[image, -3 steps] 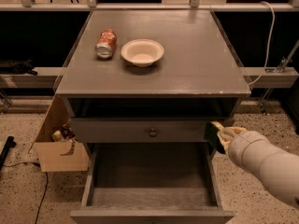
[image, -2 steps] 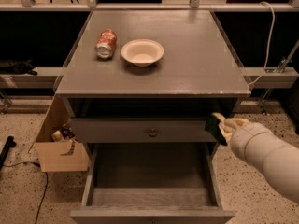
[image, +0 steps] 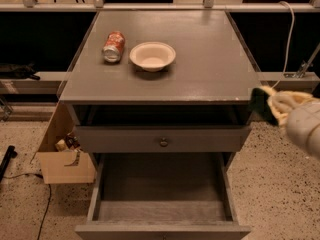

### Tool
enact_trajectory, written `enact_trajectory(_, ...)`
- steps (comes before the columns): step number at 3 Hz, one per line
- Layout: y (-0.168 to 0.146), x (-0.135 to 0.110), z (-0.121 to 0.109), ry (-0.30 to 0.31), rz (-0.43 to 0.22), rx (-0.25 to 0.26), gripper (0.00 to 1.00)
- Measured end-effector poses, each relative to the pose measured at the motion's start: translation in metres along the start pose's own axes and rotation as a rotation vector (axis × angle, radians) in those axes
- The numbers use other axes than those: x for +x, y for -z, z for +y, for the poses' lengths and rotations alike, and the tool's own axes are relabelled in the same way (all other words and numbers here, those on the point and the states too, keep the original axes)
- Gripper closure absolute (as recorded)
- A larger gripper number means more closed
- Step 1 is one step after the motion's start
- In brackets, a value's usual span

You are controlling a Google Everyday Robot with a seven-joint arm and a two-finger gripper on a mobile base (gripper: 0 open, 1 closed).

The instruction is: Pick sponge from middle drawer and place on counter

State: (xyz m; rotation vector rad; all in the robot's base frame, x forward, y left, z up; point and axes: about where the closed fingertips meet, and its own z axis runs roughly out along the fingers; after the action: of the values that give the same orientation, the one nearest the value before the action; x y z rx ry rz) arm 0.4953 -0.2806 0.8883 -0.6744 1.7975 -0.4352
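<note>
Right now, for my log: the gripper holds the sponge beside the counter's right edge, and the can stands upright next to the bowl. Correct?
No: the camera view shows the can lying on its side next to the bowl. The gripper does hold the sponge beside the right edge of the counter.

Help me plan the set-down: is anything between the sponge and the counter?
Nothing visible does. The gripper holds the sponge beside the counter's right front corner. The can and bowl sit toward its left, away from that side.

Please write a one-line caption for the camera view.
Gripper holds sponge beside the counter; middle drawer stands open below.
</note>
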Motion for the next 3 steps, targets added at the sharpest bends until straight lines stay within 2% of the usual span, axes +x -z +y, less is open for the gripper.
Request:
enact_trajectory(1,0.032,-0.013,-0.037,0.045,-0.028,0.068,1.0)
enact_trajectory(2,0.056,-0.027,-0.059,0.061,-0.063,0.101,1.0)
enact_trajectory(3,0.052,-0.027,-0.057,0.061,-0.063,0.095,1.0)
